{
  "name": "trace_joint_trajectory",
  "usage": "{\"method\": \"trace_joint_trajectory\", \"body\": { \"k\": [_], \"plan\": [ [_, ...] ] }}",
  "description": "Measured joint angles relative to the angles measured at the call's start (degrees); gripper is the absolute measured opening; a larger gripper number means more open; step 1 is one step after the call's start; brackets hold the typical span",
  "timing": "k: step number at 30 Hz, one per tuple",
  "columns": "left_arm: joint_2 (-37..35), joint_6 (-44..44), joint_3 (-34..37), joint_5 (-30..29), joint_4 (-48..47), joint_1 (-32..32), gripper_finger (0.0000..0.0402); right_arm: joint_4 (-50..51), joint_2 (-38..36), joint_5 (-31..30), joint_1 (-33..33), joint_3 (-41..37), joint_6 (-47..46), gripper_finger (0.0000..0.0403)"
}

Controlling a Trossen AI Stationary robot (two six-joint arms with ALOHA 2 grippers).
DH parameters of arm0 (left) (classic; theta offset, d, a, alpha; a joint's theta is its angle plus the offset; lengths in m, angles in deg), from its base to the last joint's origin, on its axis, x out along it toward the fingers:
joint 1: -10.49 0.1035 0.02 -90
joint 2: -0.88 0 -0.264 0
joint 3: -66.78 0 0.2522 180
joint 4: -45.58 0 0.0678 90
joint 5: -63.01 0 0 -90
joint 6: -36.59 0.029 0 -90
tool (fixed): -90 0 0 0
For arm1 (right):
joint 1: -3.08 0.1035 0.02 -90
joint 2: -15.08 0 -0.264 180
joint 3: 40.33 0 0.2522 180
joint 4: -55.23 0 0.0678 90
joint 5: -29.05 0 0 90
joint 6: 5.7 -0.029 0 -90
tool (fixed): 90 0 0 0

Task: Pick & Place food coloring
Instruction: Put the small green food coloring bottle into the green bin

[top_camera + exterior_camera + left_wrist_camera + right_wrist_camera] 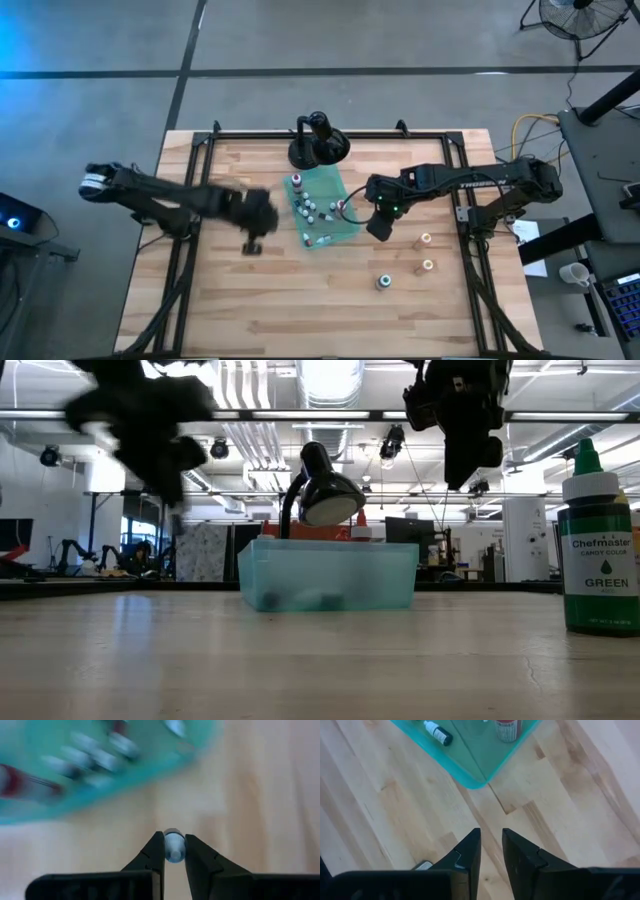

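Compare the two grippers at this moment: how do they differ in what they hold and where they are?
The left gripper is shut on a small bottle; the right gripper holds nothing, its fingers a narrow gap apart. The left gripper is beside the tray's left edge; the right gripper is just off its right side. Both are above bare wood, outside the tray.

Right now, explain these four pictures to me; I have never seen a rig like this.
Two dark robot arms work at a wooden table. One picture looks straight down, one looks level across the tabletop, and two come from cameras on the wrists. A teal tray holds small food coloring bottles; three more bottles stand on the wood beside it, and a black stand sits behind. The left gripper is shut on a small bottle. The right gripper, beside the tray, holds nothing, its fingers slightly apart.
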Motion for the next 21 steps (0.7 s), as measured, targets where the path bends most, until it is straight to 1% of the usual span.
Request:
{"method": "trace_joint_trajectory", "body": {
  "k": [3,6,10,14,16,18,21],
  "plan": [
    [2.5,3.8,-5.0,0.5,0.1,7.8,0.0025,0.0,0.0,0.0,0.1,-0.3,-0.2,0.0075],
    [6.4,6.2,-11.5,1.0,0.3,12.0,0.0025,-0.1,0.0,-0.3,0.1,-0.3,-0.8,0.0074],
    [13.8,9.6,-20.9,1.9,-1.0,13.4,0.0025,0.0,0.0,-1.5,0.1,-0.4,-0.8,0.0068],
    [22.0,15.5,-28.6,3.0,-3.3,13.5,0.0025,1.6,-0.2,-2.0,0.1,-0.4,0.0,0.0068],
    [25.3,18.3,-31.0,3.6,-3.6,14.4,0.0025,2.6,-0.2,-3.4,0.1,-0.4,0.2,0.0068],
    [27.8,18.9,-32.8,4.7,-3.7,15.8,0.0025,3.1,-0.2,-4.6,0.1,-0.4,0.2,0.0068],
    [30.0,19.4,-34.2,6.8,-3.7,16.8,0.0025,3.1,-0.2,-4.7,0.1,-0.5,0.2,0.0071]
  ]
}}
